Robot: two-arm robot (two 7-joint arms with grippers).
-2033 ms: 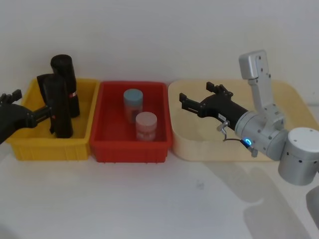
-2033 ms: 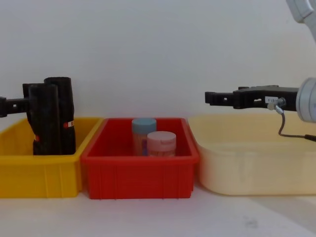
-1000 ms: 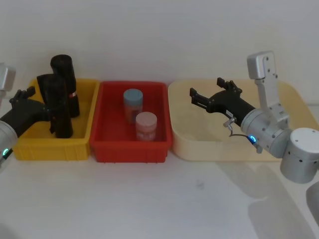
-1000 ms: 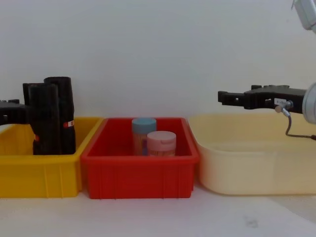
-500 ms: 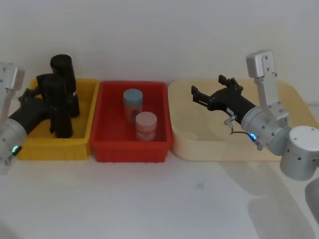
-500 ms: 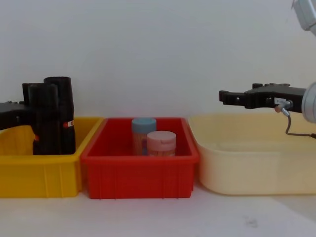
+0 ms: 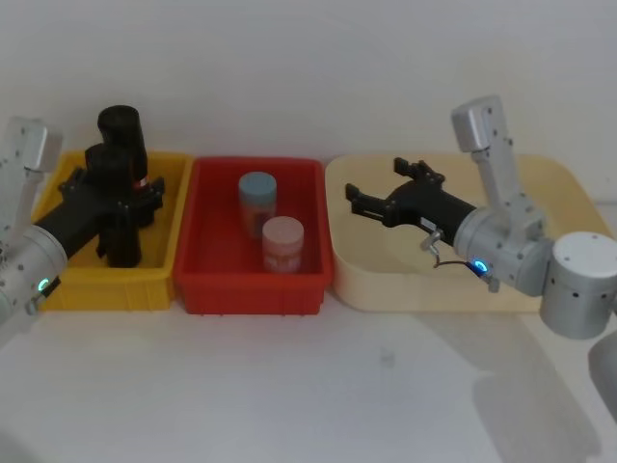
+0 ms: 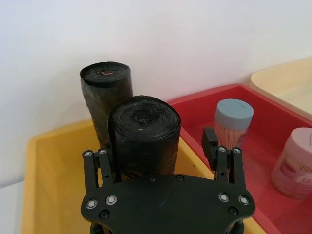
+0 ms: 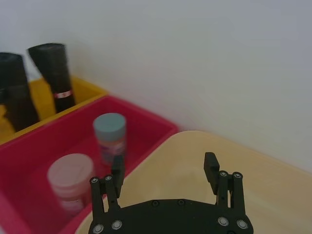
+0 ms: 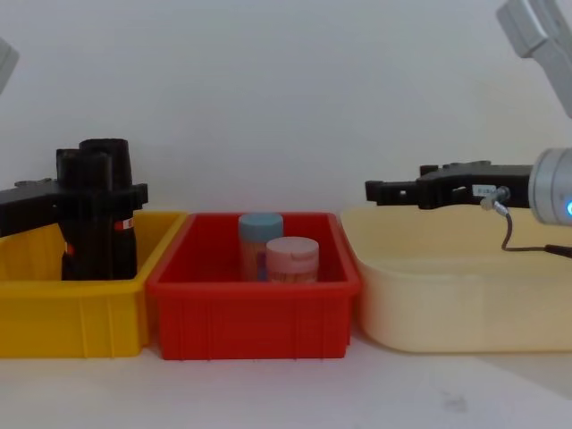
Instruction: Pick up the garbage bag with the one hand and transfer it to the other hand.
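My left hand [image 7: 120, 196] straddles the garbage bag [image 8: 144, 119], upright in the yellow bin [image 7: 96, 289], fingers spread and not yet clamped. I should centre, squeeze evenly and lift straight, clear of the second roll [image 7: 120, 125]. My right hand [image 9: 164, 162] waits wide open. The second roll's red-and-white band [image 9: 62, 93] is unreadable.

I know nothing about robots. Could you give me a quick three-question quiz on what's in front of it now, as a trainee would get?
1. How many jars stand in the red bin?
2. True or false: the left gripper holds the garbage bag high above the yellow bin.
3. The right gripper hovers above: A) the red bin, B) the cream tub, C) the yellow bin.
Key: 1. two; 2. false, its open fingers straddle the bag, which stands in the bin; 3. B.
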